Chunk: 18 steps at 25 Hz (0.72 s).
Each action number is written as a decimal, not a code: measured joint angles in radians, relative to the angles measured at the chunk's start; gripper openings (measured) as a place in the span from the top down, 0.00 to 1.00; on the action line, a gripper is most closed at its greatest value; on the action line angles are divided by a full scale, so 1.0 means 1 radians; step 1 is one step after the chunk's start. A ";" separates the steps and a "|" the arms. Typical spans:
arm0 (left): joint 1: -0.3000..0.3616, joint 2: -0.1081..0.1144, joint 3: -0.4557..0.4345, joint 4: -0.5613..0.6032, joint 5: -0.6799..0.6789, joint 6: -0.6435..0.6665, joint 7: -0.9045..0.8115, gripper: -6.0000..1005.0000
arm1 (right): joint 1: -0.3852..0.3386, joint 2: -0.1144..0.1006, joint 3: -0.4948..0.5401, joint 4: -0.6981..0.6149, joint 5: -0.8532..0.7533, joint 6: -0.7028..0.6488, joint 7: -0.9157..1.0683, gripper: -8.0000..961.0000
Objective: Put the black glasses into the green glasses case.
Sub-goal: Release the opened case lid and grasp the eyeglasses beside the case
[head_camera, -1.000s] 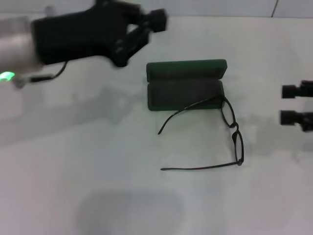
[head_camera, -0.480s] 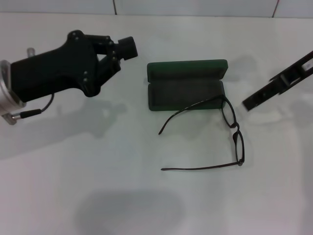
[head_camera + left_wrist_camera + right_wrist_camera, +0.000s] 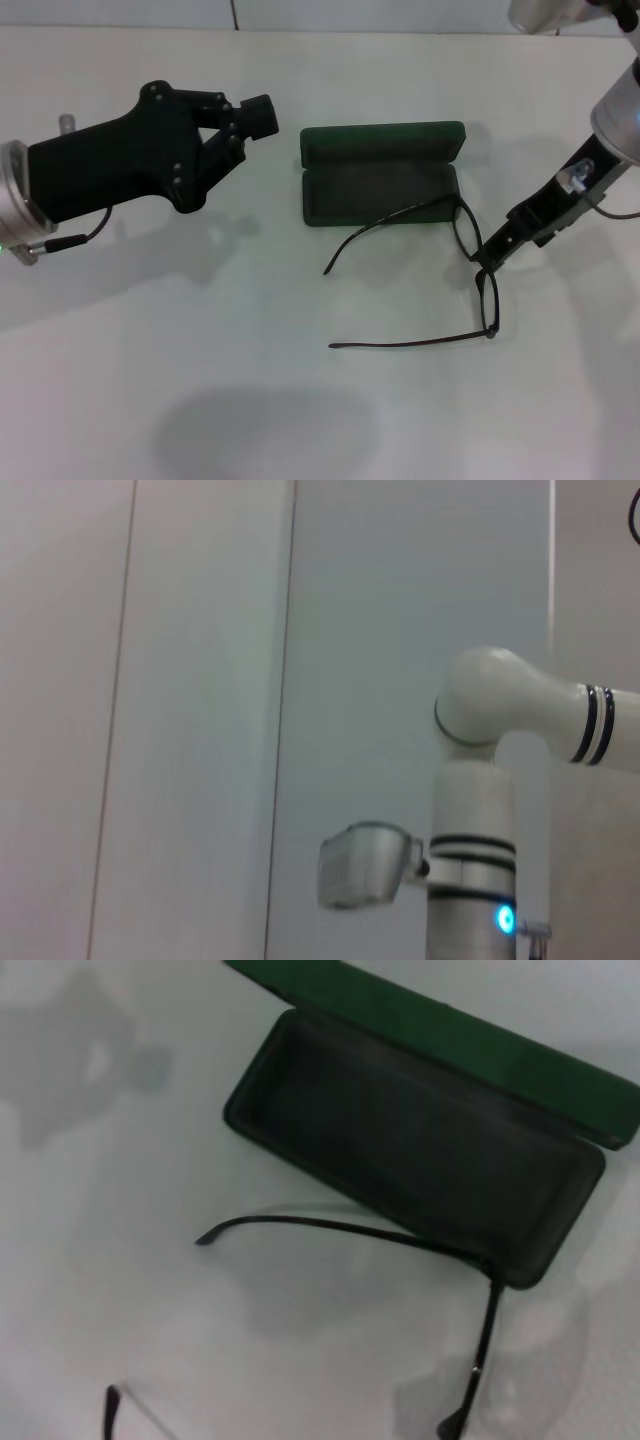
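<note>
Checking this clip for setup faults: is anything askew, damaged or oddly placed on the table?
Nothing looks damaged. The black glasses lie unfolded, one temple arm resting across the open green glasses case. The right gripper is at the frame's bridge; the left gripper hovers beside the case.

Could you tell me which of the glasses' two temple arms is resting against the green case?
It is the far temple arm of the black glasses, crossing the front rim of the open green glasses case. The near temple arm lies on the bare table.

We see a plain white table (image 3: 250, 400) under even light — soft shadows lie across it. Behind its far edge stands a pale panelled wall (image 3: 200, 680) with thin vertical seams.
</note>
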 joint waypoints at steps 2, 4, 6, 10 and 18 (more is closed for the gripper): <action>-0.007 0.002 0.001 -0.004 0.000 0.000 0.001 0.97 | -0.002 0.000 -0.015 0.031 0.019 0.033 0.002 0.18; -0.011 0.002 0.001 -0.006 0.000 0.000 0.001 0.97 | -0.003 0.000 -0.040 0.063 0.046 0.082 0.002 0.18; -0.012 0.003 0.001 -0.007 0.000 0.000 0.001 0.97 | -0.005 0.000 -0.063 0.079 0.063 0.125 0.002 0.18; -0.013 0.001 0.000 -0.008 0.001 0.000 0.001 0.97 | -0.012 0.000 -0.085 0.094 0.078 0.173 0.002 0.19; -0.022 -0.007 -0.004 -0.014 0.002 0.000 -0.002 0.97 | -0.005 0.000 -0.126 0.103 0.083 0.192 0.002 0.21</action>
